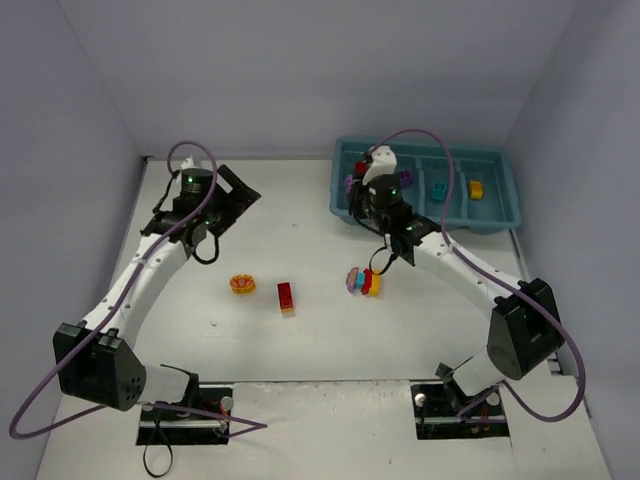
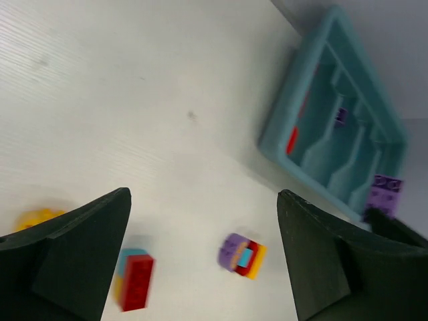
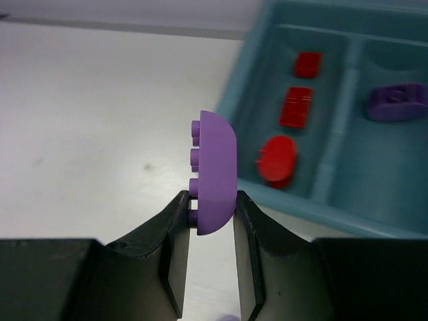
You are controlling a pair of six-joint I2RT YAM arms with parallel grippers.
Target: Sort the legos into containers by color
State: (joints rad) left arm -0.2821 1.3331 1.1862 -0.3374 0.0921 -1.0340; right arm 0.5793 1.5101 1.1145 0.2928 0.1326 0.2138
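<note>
My right gripper (image 3: pixel 210 207) is shut on a rounded purple brick (image 3: pixel 217 170) and holds it above the table, just left of the teal tray (image 3: pixel 247 93). In the top view this gripper (image 1: pixel 352 188) hangs at the tray's left end (image 1: pixel 500 222). The leftmost compartment holds three red bricks (image 3: pixel 294 107); the one beside it holds a purple brick (image 3: pixel 396 101). A cyan brick (image 1: pixel 438 191) and a yellow brick (image 1: pixel 476 188) lie further right. My left gripper (image 1: pixel 240 195) is open and empty, high over the table. On the table lie a multicoloured stack (image 1: pixel 362 281), a red-topped stack (image 1: pixel 286 296) and a yellow-orange round piece (image 1: pixel 241 284).
The left wrist view looks down between its wide-open fingers (image 2: pixel 334 254) at the multicoloured stack (image 2: pixel 242 255), the red-topped stack (image 2: pixel 136 281) and the tray (image 2: pixel 294 144). Grey walls close in the table on three sides. Purple cables loop from both arms.
</note>
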